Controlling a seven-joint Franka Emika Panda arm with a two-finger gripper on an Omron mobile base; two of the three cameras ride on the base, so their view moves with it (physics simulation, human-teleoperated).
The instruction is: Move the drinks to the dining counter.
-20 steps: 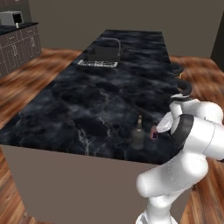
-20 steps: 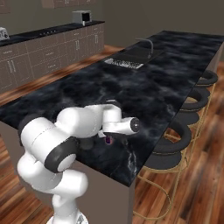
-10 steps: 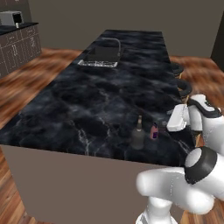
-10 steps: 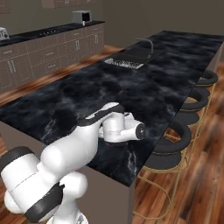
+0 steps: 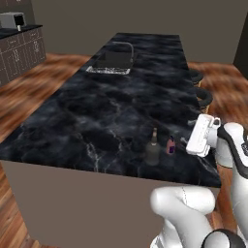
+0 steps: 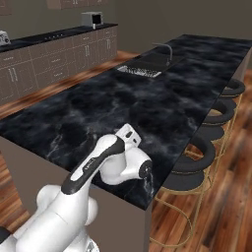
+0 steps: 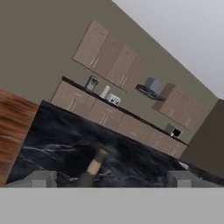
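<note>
I see the dark bottle (image 5: 153, 149) and the small purple can (image 5: 170, 145) standing side by side on the dining counter (image 5: 97, 111), lower right of my left base view. My gripper (image 5: 188, 139) hangs just right of them, fingers apart, holding nothing.

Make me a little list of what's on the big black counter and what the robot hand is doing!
surface: dining counter, black marble with a sink
bottle: dark bottle standing upright near the counter's front edge
can: small purple can just beside the bottle, nearer the gripper
gripper: jaws wide open, holding nothing, beside the can
stools: in a row along one side
</note>
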